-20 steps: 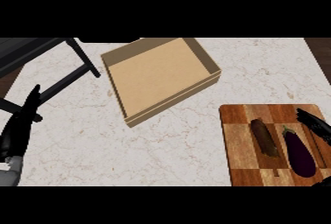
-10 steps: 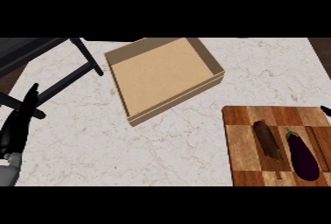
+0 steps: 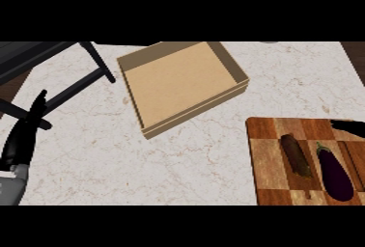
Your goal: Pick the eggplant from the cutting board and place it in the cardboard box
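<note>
A dark purple eggplant (image 3: 335, 172) lies lengthwise on the wooden cutting board (image 3: 271, 164) at the lower right. A brown oblong item (image 3: 296, 154) lies just left of it on the board. The open cardboard box (image 3: 182, 82) sits up and to the left of the board, with nothing inside. Only a black sliver of my right hand (image 3: 348, 125) shows at the right edge, over the board's far corner and just above the eggplant's stem end, not touching it. My left hand (image 3: 25, 135) rests open at the left edge, fingers pointing up.
Black bars of a dark frame (image 3: 85, 67) cross the upper left corner beside the box. The pale marble counter (image 3: 185, 164) spreads between box, board and left hand. Its left edge runs near my left forearm (image 3: 10, 185).
My right hand has reached slightly in from the right edge over the board's far corner, with only a sliver in view. The eggplant, board, box and left hand have stayed put.
</note>
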`<act>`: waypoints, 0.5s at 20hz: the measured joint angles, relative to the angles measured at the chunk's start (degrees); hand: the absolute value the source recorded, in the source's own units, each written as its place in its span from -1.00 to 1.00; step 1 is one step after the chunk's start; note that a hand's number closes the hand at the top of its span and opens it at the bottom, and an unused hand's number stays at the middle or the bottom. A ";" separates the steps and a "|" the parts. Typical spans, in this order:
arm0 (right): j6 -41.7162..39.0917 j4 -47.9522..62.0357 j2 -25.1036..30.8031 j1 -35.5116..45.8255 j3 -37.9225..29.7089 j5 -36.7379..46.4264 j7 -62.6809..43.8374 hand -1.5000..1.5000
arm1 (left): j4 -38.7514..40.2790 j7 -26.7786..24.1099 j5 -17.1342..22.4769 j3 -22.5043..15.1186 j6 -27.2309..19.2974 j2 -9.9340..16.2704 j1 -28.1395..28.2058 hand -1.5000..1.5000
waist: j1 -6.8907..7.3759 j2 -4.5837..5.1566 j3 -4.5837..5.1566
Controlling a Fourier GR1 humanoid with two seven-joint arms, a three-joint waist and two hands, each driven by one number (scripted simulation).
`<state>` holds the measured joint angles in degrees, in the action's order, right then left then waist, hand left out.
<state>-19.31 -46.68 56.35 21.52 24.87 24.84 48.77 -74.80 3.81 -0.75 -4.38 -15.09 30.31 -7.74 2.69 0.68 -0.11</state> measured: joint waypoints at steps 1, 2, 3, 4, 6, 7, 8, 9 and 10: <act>0.03 1.10 -0.79 1.27 1.12 1.57 -0.02 -1.00 | -0.30 0.16 0.10 0.27 0.31 0.21 0.10 0.00 | -0.05 -0.05 0.01; -0.28 1.67 -1.58 2.37 2.09 2.83 -0.38 -1.00 | -0.17 0.31 0.06 0.57 0.63 0.44 -0.07 0.00 | -0.29 -0.11 0.02; -0.10 2.83 -2.37 2.86 2.89 3.99 -0.24 -1.00 | -1.50 0.72 0.05 0.61 0.57 0.39 0.84 0.00 | -0.35 -0.20 0.02; -0.58 3.61 -2.91 4.11 3.52 4.96 -0.37 -1.00 | -0.83 0.32 -0.25 0.79 0.44 0.08 0.67 0.00 | -0.60 -0.22 0.01; -0.75 4.93 -4.15 5.90 4.64 7.26 -0.82 -1.00 | -0.14 0.41 -0.68 1.36 0.34 -0.28 0.12 0.00 | -1.04 -0.32 0.06; -0.57 6.40 -5.16 7.12 4.94 8.48 -0.91 -1.00 | 0.35 -0.29 -0.91 1.58 0.35 -0.64 0.35 0.00 | -1.15 -0.33 0.05; -0.55 7.67 -6.53 8.26 5.30 9.57 -1.49 -1.00 | 0.10 -0.45 -0.99 1.79 0.40 -0.83 0.72 0.00 | -1.17 -0.35 0.07; -0.13 9.05 -7.39 8.98 5.48 10.73 -1.16 -1.00 | 0.57 -0.76 -1.33 2.02 0.48 -1.04 0.63 0.00 | -1.30 -0.36 0.06; 0.20 10.23 -8.37 9.53 5.65 11.77 -1.14 -1.00 | 1.20 -1.16 -1.44 2.35 0.69 -1.31 0.47 0.00 | -1.44 -0.38 0.07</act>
<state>-19.11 -36.44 47.98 31.05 30.52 36.61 47.63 -73.59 2.65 -2.19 -2.03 -14.40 28.99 -7.27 1.25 0.29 -0.04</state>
